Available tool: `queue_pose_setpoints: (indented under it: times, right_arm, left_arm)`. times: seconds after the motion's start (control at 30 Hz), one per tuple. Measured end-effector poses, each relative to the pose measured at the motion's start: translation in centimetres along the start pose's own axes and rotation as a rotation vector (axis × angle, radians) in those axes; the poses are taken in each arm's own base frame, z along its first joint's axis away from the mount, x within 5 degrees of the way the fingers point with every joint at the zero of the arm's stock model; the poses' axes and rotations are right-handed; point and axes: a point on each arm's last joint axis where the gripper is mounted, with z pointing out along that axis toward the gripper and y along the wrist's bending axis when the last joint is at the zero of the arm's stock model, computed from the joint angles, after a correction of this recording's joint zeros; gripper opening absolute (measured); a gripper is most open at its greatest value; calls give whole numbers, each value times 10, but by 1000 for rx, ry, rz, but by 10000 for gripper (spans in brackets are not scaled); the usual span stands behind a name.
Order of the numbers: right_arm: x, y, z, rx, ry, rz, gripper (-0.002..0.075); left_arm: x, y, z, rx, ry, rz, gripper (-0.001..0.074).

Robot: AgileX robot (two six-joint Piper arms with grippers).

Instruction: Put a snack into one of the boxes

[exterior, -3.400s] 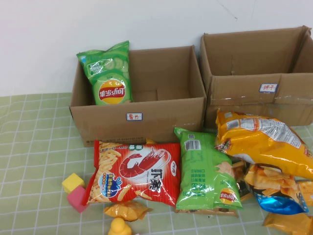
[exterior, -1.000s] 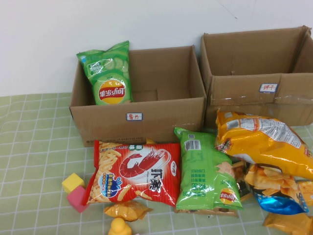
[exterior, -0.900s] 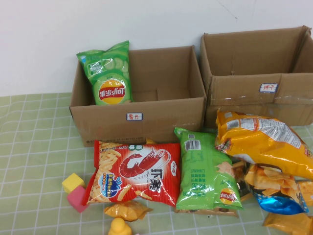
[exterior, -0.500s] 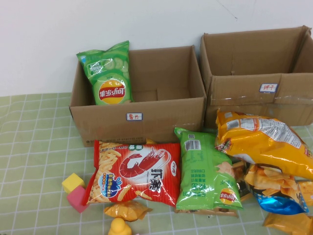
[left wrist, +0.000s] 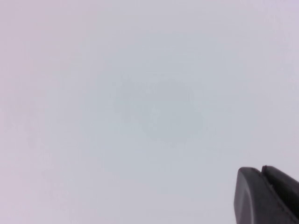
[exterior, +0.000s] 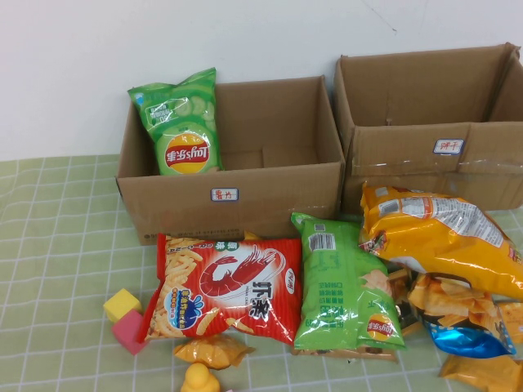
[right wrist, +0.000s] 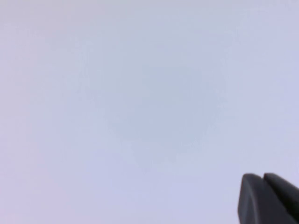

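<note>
The snack, a large puffy yellow-orange chip bag [exterior: 441, 237] with a white printed panel, lies at the right front of the table, in front of the taped box. The plain-fronted brown box [exterior: 270, 200] with a small white label [exterior: 224, 194] stands open at the back centre. A green chip bag [exterior: 181, 122] leans in its left corner. Neither arm shows in the high view. My left gripper [left wrist: 261, 170] and my right gripper [right wrist: 263, 176] each show only as dark fingertips held together against a blank white surface, far from the objects.
A larger taped box [exterior: 409, 163] stands at the back right. A red shrimp-cracker bag [exterior: 229, 286], a green bag [exterior: 343, 282], small orange packets [exterior: 214, 351], a blue-and-orange bag [exterior: 462, 335] and yellow and pink blocks [exterior: 127, 318] lie in front.
</note>
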Motion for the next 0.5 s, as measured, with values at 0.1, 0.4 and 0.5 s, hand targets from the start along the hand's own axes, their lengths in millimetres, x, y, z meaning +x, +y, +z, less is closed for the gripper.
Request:
queue_pose_setpoints:
  times: [0.1, 0.4, 0.5]
  right_arm:
    - [-17, 1, -2, -16, -188, 61, -2]
    - [-38, 2, -8, -71, -424, 216, -2]
    - [-38, 2, -8, -72, -424, 223, -2]
  left_arm:
    - [-9, 1, 0, -9, -96, 0, -2]
    - [-16, 2, -1, -18, -174, -11, -2]
    - [-15, 2, -1, -18, -164, -19, -2]
